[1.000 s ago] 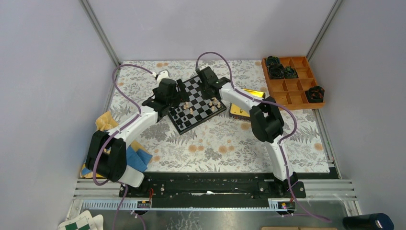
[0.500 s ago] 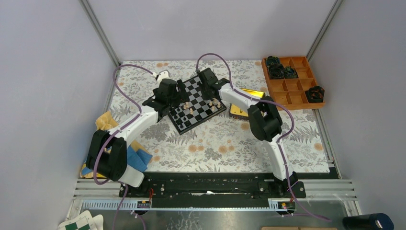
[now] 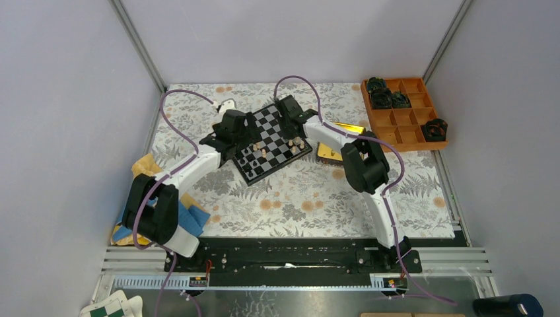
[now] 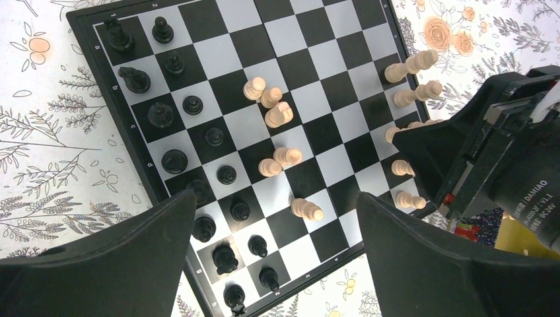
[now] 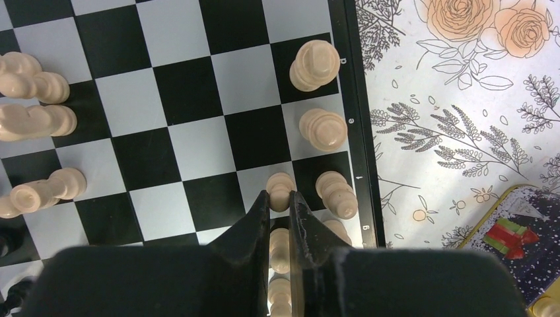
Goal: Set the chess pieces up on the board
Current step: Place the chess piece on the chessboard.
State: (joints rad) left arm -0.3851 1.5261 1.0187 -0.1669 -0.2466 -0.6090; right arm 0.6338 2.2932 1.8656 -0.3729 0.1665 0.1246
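The black-and-grey board (image 3: 272, 124) lies tilted at the table's back centre. Black chess pieces (image 4: 174, 160) stand in two rows along its left side in the left wrist view. Tan pieces (image 4: 278, 115) lie scattered mid-board, and others stand near the right edge (image 4: 412, 63). My left gripper (image 4: 276, 201) hangs open above the board's left side, nothing between its fingers. My right gripper (image 5: 280, 196) is shut on a tan pawn (image 5: 280, 183) by the board's (image 5: 198, 86) right rim, among other standing tan pieces (image 5: 322, 128). From above, the right gripper (image 3: 292, 127) is over the board's right side and the left gripper (image 3: 249, 130) over its left.
An orange compartment tray (image 3: 413, 135) with bulky black objects sits at the back right. A gold tin (image 3: 348, 127) lies just right of the board, its lid showing in the right wrist view (image 5: 518, 231). Blue and yellow cloths (image 3: 193, 218) lie at the left front.
Both arms have shifted only slightly: the left wrist eased toward the board and the right elbow drifted a little left. Neither gripper has changed its state.
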